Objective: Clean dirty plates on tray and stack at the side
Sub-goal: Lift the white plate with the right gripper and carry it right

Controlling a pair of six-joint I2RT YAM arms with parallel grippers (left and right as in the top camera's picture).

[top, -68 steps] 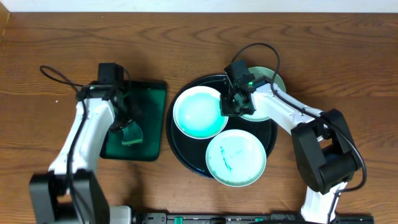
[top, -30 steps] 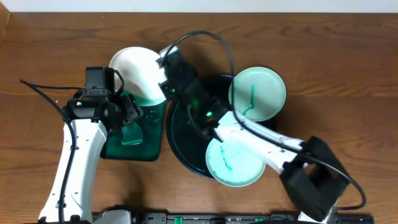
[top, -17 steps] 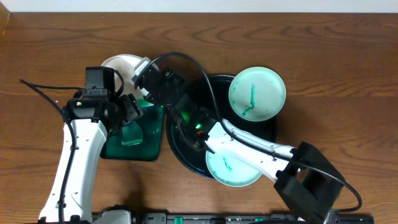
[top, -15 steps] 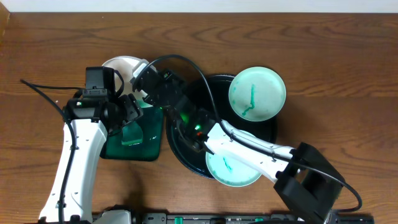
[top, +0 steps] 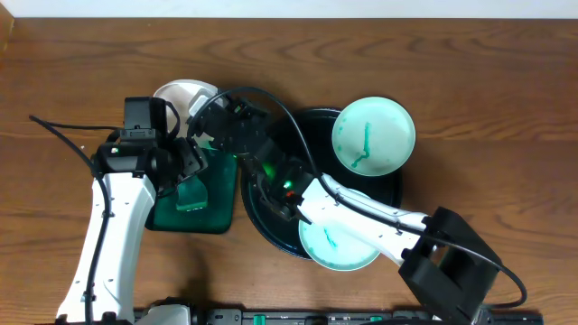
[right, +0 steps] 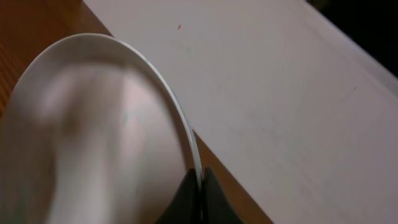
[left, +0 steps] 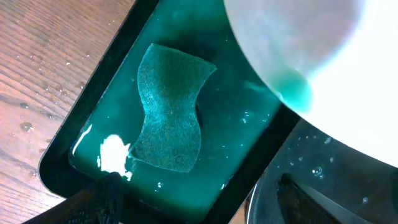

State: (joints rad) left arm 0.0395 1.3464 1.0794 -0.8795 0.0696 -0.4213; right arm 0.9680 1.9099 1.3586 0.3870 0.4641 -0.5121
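My right gripper (top: 204, 110) is shut on the rim of a white plate (top: 177, 94), held tilted over the far end of the dark green tray. In the right wrist view the fingers (right: 198, 186) pinch the plate's edge (right: 93, 137). The same plate fills the upper right of the left wrist view (left: 311, 56). A pale-mint plate with teal smears (top: 373, 135) rests on the black tray's (top: 266, 226) far right rim. Another smeared plate (top: 339, 242) lies at its near edge, partly under my right arm. My left gripper (top: 188, 162) (left: 199, 199) is open and empty above the green tray.
The dark green rectangular tray (top: 221, 194) (left: 81, 134) holds teal water and a green sponge (top: 192, 194) (left: 168, 115). It stands just left of the black tray (left: 348, 162). My right arm crosses the black tray from the front right. Brown wooden table lies all around.
My right arm lifted the plate off the black tray and carried it left to the green tray's far end. In the last half second it barely shifted. My left arm moved slightly.
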